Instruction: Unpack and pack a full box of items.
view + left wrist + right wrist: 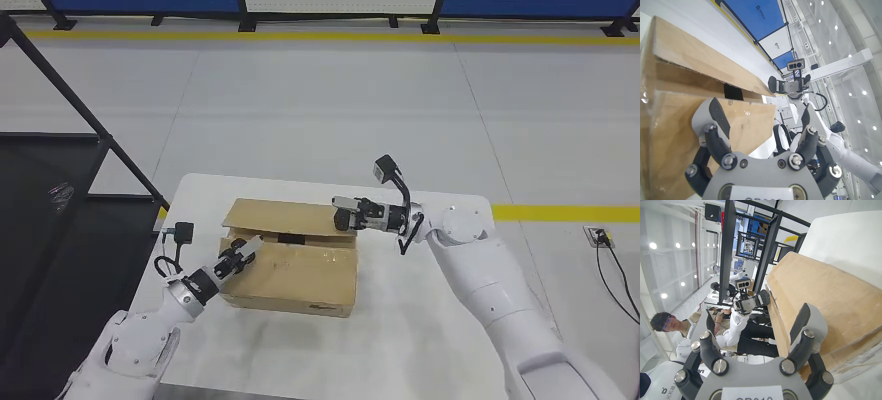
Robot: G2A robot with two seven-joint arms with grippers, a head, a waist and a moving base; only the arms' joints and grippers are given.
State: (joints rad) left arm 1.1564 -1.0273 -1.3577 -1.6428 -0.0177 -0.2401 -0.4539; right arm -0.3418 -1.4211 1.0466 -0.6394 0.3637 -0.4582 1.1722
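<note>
The cardboard box (300,272) is sitting in the middle of the white table (430,330), its long axis running from one arm across to the other. The left claw (762,113) is hanging wide open and holding nothing at its own end of the box, where the near flap (745,121) is lying almost flat. One of its fingers (719,117) is lying over the flap's face, and the flap's end edge is falling in the gap between the jaws. The right claw (756,309) is likewise gaping and empty at the opposite end, by the corner of the far flap (275,214). That flap is standing slightly raised, with a dark slot showing between the two flaps. So each arm is nearer to one flap: the left to the near one, the right to the far one. Closing the box looks like the step in hand. It is probably going to turn on each claw staying open and pushing its flap shut, toward the slot.
</note>
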